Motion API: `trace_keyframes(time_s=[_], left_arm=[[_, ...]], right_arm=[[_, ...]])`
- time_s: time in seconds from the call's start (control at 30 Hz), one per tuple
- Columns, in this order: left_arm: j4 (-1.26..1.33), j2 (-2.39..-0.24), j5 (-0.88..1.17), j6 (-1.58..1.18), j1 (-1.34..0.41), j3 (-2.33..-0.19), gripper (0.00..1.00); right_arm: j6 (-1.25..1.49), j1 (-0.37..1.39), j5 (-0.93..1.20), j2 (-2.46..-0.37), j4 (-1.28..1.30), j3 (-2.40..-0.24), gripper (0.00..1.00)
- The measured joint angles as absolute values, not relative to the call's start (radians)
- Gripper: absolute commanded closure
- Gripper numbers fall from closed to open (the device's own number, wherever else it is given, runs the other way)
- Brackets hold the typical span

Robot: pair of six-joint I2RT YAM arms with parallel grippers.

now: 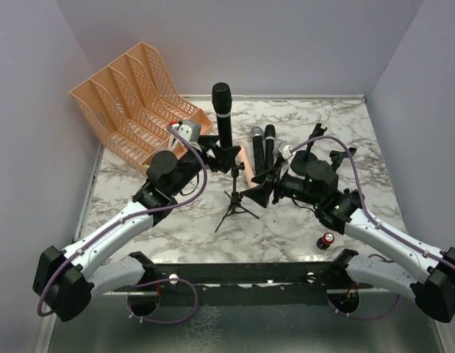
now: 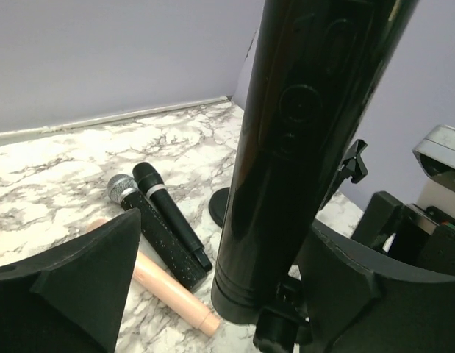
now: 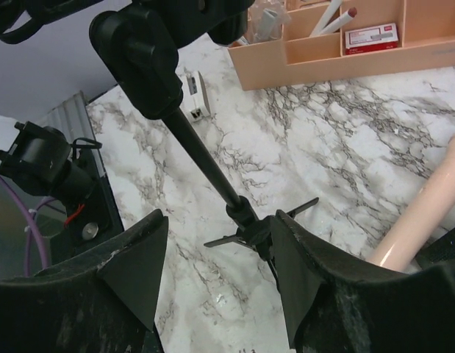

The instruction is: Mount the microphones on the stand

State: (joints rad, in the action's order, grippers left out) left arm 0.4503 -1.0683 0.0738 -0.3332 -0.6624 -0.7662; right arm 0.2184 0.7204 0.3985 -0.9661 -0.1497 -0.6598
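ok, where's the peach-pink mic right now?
The peach-pink mic lies flat on the table just right of the stand, beside the silver-headed mic; clearest in the left wrist view.

Left tool (image 2: 223,232), right tool (image 3: 220,220) (both agape)

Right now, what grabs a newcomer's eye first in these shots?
A black microphone stands upright on the tripod stand mid-table, with the left gripper open around it and the right gripper open just right of the stand's pole. To its right lie a silver-headed microphone, an all-black microphone and a peach-pink microphone. A peach file rack sits back-left.
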Motion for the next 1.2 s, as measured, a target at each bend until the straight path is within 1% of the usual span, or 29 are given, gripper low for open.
trace_keyframes(time_s=[0.1,0.23,0.5,0.57,0.7,0.73,0.87,0.93,1.03,1.1,1.2], left_arm=[[0.418,-1.028,0.059,-0.336,-0.662,-0.752,0.08],[0.403,-0.950,0.031,-0.339,-0.662,-0.728,0.04],[0.388,-0.811,-0.036,-0.339,-0.662,-0.695,0.04],[0.358,-0.788,-0.057,-0.336,-0.662,-0.687,0.04],[0.286,-0.751,-0.097,-0.327,-0.662,-0.678,0.04],[0.260,-0.738,-0.108,-0.320,-0.662,-0.676,0.04],[0.167,-0.677,-0.149,-0.296,-0.662,-0.667,0.07],[0.122,-0.649,-0.169,-0.290,-0.662,-0.664,0.10],[0.046,-0.621,-0.204,-0.291,-0.662,-0.658,0.11],[-0.013,-0.607,-0.226,-0.296,-0.662,-0.652,0.11],[-0.077,-0.598,-0.235,-0.307,-0.662,-0.638,0.12]], right_arm=[[0.204,0.721,0.422,-1.010,-0.186,-0.675,0.37],[0.192,0.726,0.438,-1.049,-0.231,-0.678,0.37],[0.168,0.747,0.458,-1.130,-0.310,-0.715,0.38],[0.155,0.757,0.462,-1.157,-0.328,-0.723,0.40],[0.123,0.775,0.462,-1.213,-0.355,-0.728,0.50],[0.115,0.778,0.461,-1.222,-0.362,-0.728,0.53],[0.075,0.805,0.450,-1.251,-0.406,-0.728,0.73],[0.052,0.821,0.433,-1.267,-0.430,-0.728,0.85],[0.000,0.846,0.397,-1.300,-0.478,-0.731,0.96],[-0.022,0.859,0.368,-1.324,-0.511,-0.739,0.99],[-0.023,0.867,0.341,-1.372,-0.578,-0.749,1.00]])
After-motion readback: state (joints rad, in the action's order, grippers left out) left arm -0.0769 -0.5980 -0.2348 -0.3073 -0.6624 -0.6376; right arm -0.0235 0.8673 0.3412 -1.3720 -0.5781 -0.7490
